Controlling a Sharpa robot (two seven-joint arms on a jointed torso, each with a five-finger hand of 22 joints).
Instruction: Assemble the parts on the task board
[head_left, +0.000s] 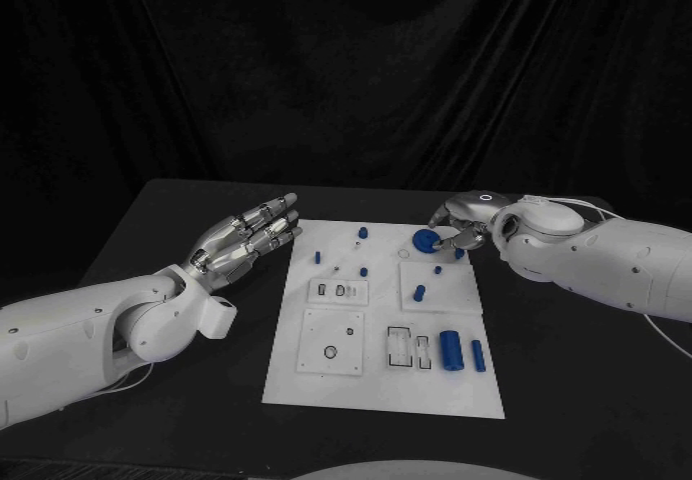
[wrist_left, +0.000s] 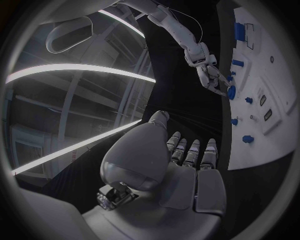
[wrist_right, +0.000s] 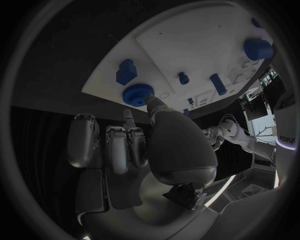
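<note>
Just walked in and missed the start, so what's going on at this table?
A two-armed robot is putting small blue parts together on a white board. Its right hand holds a round blue knob at the board's far edge, pinched at its rim. The left hand is open, fingers straight, beside the board's left edge, holding nothing. Other blue pieces, including a cylinder, lie on the board.

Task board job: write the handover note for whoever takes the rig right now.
Right hand: pinches the round blue knurled part at the far right of the white task board.
Left hand: holds nothing, fingers extended, beside the board's left edge.
Near right on the board: a large blue cylinder and a slimmer blue peg, lying loose.
Done: cannot tell.
Left: place the knurled part, then the loose pieces.
</note>
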